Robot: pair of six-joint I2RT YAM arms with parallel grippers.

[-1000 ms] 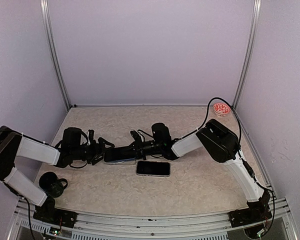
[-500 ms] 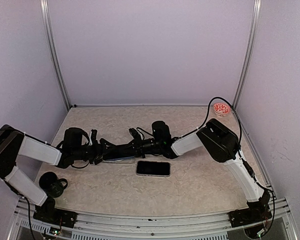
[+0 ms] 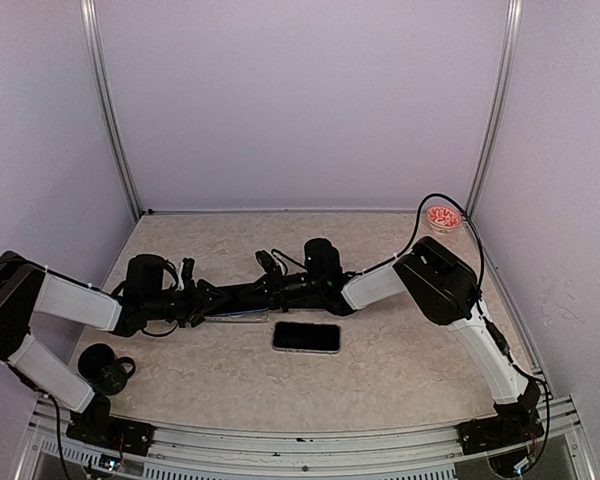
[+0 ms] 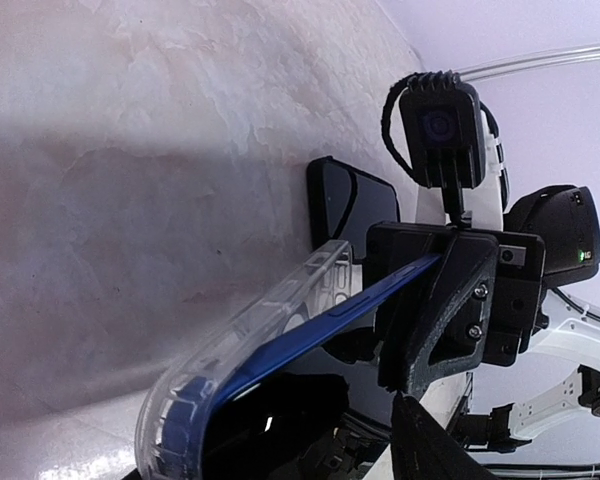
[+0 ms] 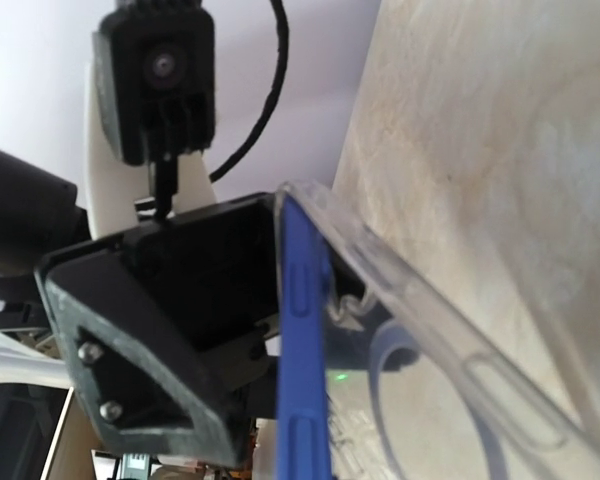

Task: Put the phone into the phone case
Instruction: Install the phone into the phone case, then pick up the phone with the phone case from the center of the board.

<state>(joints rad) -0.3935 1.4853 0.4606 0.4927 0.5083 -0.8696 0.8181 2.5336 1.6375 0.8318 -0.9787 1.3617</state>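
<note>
Start from the bench point(image 3: 400, 370). The work is held roughly flat over its middle, between the two sets of fingers, which face each other end to end.

The right fingers point(image 4: 450, 300) are fully closed on the end of the phone point(image 5: 302, 330), a blue slab seen edge-on. The left fingers point(image 5: 170, 300) stand part way open about the opposite end. You cannot tell from these views whether they bear on anything.

The clear case point(image 4: 270, 312) lies along the phone. At the left-hand end the phone sits inside the case rim. Toward the right-hand end the case wall splays away from it.

Treat insertion as begun but not complete. You have yet to press the free end home until the rim closes all round.

A black handset point(image 3: 306, 337) lies flat just nearer the front edge. A black round object point(image 3: 105, 368) sits at the near left corner, and a small dish point(image 3: 443, 216) at the far right corner.
</note>
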